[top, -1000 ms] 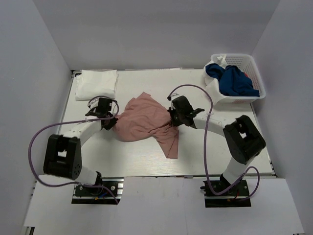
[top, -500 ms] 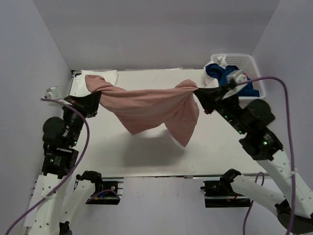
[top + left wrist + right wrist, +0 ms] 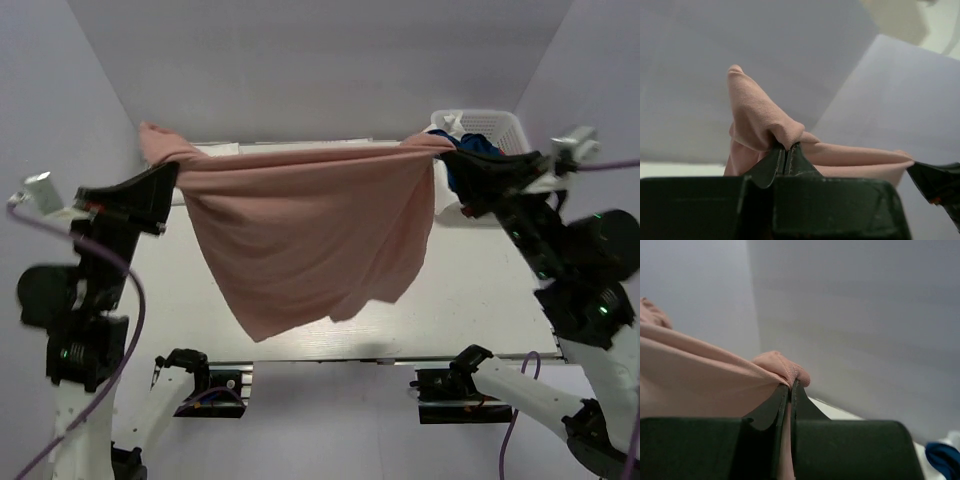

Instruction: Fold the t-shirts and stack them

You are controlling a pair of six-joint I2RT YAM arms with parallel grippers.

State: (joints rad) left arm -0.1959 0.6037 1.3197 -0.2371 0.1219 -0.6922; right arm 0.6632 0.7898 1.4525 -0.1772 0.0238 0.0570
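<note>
The dusty pink t-shirt (image 3: 310, 240) is hanging in the air above the table (image 3: 480, 290), stretched wide between the two arms. Its top edge is running nearly level from one gripper to the other, and the cloth below is draping down to an uneven point on the left side, not touching the tabletop as far as I can tell. A loose bunch of pink fabric is sticking out past each grip.

The left gripper (image 3: 176, 170) is pinching the shirt's left corner. From its wrist camera the left gripper (image 3: 786, 150) has its jaws pressed together with only the thin fold of cloth between them, and the pink material is bulging up above the fingertips. The right gripper (image 3: 446, 153) is doing the same at the opposite corner; in its own view the right gripper (image 3: 790, 388) is clamped tight on a small rolled edge of the shirt, with the fabric running off to the left.

Both arms are raised high and spread well apart.

Behind the right gripper, at the far right corner of the table, the white mesh basket (image 3: 505, 125) is sitting with a navy blue t-shirt (image 3: 487, 143) partly showing inside it. A strip of white cloth (image 3: 215, 148) is peeking out above the pink shirt at the far left.
</note>
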